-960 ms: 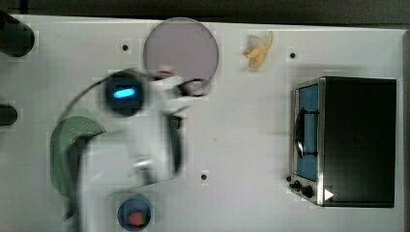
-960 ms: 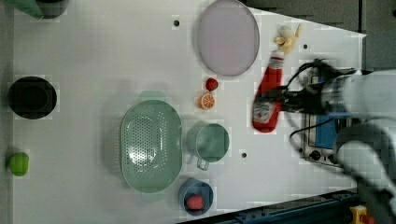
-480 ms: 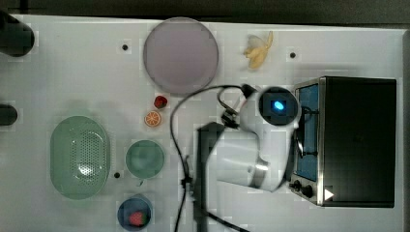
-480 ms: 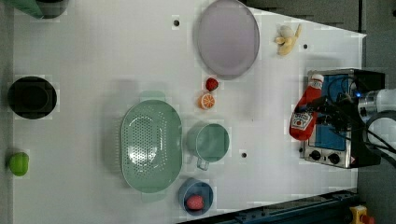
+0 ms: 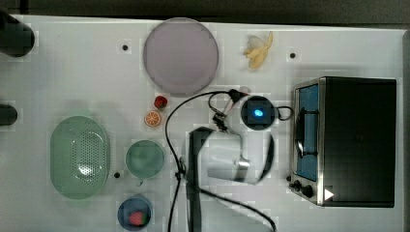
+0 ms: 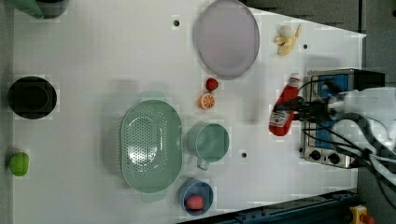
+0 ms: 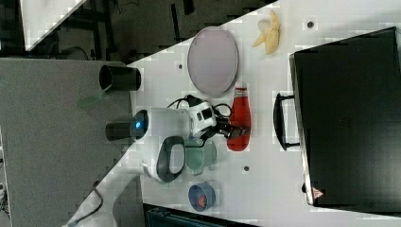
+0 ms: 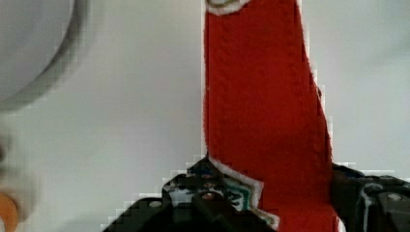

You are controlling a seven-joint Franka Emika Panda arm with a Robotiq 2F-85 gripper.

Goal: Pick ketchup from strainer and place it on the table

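Ketchup bottle (image 6: 283,108): clamped in gripper (image 6: 299,110), at strainer's (image 6: 150,146) 3 o'clock in left view. Risk: toppling on table (image 6: 102,56) if released tilted.

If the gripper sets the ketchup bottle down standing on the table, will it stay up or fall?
The ketchup is tall and slim, narrowing toward its cap, so it probably tips easily if released off vertical. The gripper clamps it near the label end; the smooth plastic body may be slippery. Lying down, it could roll on the flat table.

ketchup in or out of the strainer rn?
Out. The ketchup sits in the gripper near the toaster oven, well apart from the empty strainer.
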